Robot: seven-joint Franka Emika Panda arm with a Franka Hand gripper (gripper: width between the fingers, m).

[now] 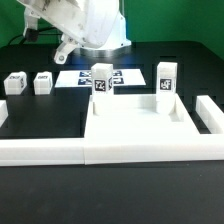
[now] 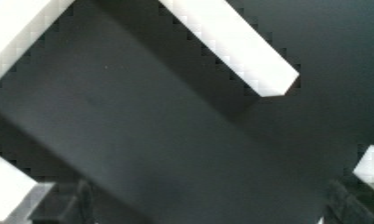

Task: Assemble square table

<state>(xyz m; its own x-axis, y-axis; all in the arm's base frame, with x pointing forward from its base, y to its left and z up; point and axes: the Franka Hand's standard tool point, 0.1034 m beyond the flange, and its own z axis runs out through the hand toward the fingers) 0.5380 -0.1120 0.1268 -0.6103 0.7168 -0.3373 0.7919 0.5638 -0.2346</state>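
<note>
The square table's white slab (image 1: 135, 122) lies low in the middle of the exterior view. A tagged leg post (image 1: 102, 79) stands upright at its far left corner and another (image 1: 166, 82) at its far right corner. Two more tagged posts (image 1: 15, 83) (image 1: 42, 82) lie loose on the black table at the exterior view's left. My gripper (image 1: 63, 52) hangs high at the back left, apart from all of them. In the wrist view my gripper (image 2: 202, 212) is open, with only dark tabletop between its blurred fingers (image 2: 49, 206).
The marker board (image 1: 80, 78) lies flat behind the slab. A low white border wall (image 1: 60, 152) runs along the front, with side pieces at the right (image 1: 210, 115) and left. A long white bar (image 2: 228, 45) crosses the wrist view.
</note>
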